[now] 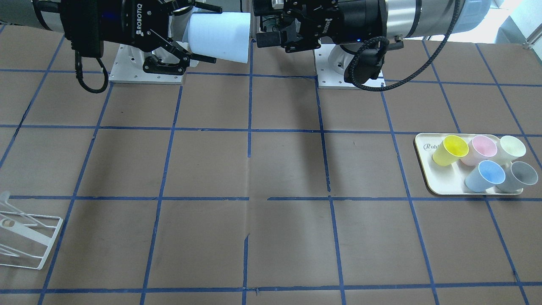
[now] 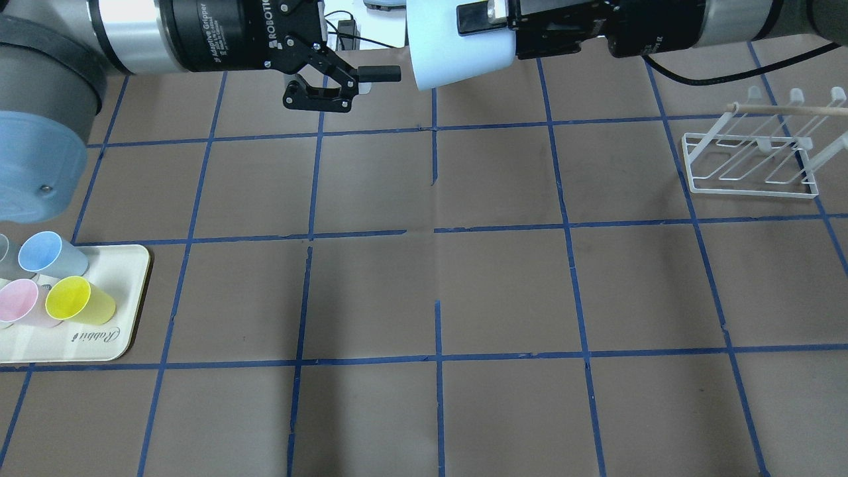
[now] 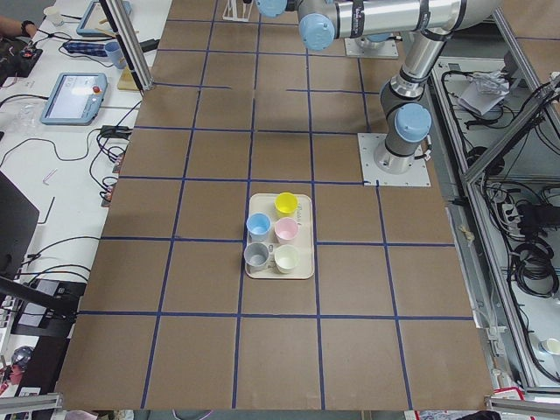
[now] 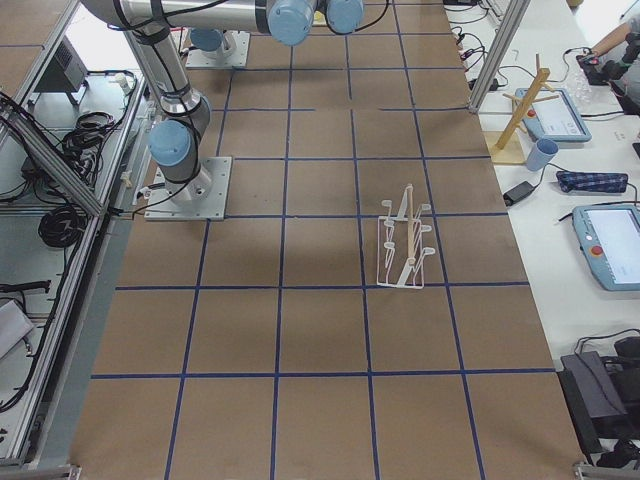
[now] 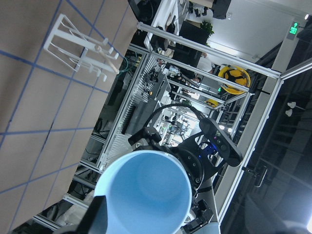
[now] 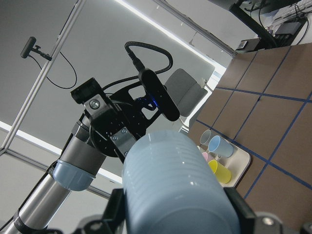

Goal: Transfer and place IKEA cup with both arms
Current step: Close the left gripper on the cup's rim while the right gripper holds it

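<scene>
The pale blue IKEA cup (image 1: 220,36) lies on its side in the air above the far middle of the table, and it also shows in the overhead view (image 2: 457,50). My right gripper (image 1: 205,34) is shut on its base end, one finger (image 2: 474,18) across the wall. The cup's mouth (image 5: 146,195) faces my left gripper (image 1: 266,25), which is open and stands just off the rim, apart from it. The right wrist view shows the ribbed cup wall (image 6: 175,195) between the fingers.
A cream tray (image 1: 440,186) on my left holds a near-identical light blue cup (image 1: 485,176), a yellow cup (image 1: 451,150), a grey cup (image 1: 518,176) and two pale ones. A white wire rack (image 2: 748,165) stands on my right.
</scene>
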Controlling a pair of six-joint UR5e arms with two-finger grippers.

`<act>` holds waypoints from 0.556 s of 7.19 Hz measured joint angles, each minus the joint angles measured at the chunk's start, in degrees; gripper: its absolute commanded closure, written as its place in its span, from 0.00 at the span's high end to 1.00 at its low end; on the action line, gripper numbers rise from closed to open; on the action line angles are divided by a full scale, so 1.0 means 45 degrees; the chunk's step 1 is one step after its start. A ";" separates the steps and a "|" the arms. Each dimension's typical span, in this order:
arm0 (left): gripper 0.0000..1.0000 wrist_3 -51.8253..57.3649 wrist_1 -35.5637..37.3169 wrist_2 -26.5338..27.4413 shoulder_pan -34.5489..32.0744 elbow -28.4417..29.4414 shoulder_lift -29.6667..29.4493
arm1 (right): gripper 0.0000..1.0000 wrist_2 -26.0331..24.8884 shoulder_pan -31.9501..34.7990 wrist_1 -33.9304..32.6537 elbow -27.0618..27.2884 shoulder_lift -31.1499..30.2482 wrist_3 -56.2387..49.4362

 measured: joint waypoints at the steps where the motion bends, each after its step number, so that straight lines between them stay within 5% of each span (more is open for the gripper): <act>1: 1.00 -0.0133 0.0008 -0.0278 -0.0161 -0.0106 0.0118 | 0.60 0.0071 0.0037 -0.0041 0.0002 -0.0004 0.0015; 4: 1.00 -0.0446 0.0157 -0.0890 -0.0295 -0.0139 0.0165 | 0.57 0.0100 0.0055 -0.0077 0.0017 -0.0004 0.0056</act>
